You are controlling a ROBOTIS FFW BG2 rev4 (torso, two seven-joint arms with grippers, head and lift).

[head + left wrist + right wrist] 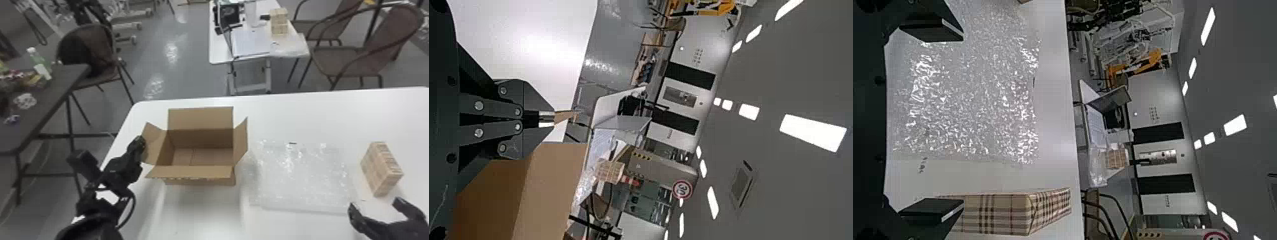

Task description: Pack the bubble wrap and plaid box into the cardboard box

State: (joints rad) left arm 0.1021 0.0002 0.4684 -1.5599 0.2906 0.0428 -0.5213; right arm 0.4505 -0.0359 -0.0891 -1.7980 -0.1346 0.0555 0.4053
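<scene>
Our right gripper, black with two flat fingers [379, 206], is hanging empty with its fingers spread wide, to the right of the open brown cardboard box [201, 181] and well apart from it. Straight out ahead of that gripper, the beige plaid box [998, 215] is lying on the white table [319, 110], far to the right of the cardboard box, its long axis running roughly away from us. In the right wrist view it is lining up more with the right-hand finger than with the middle of the gap, so we are judging that a closing grip would be needing a small shift rightward first. Our right arm is being the nearer one by far.

Between the cardboard box and the plaid box, the clear, crinkled bubble wrap [303, 178] is spreading flat, ahead and to the left of the right gripper; we are reckoning either item could be coming next, both needing to travel left. At the cardboard box's left side, our left gripper, also black [548, 118], is pinching the brown left flap [154, 142], its fingers closed together, probably for steadying the opening.
</scene>
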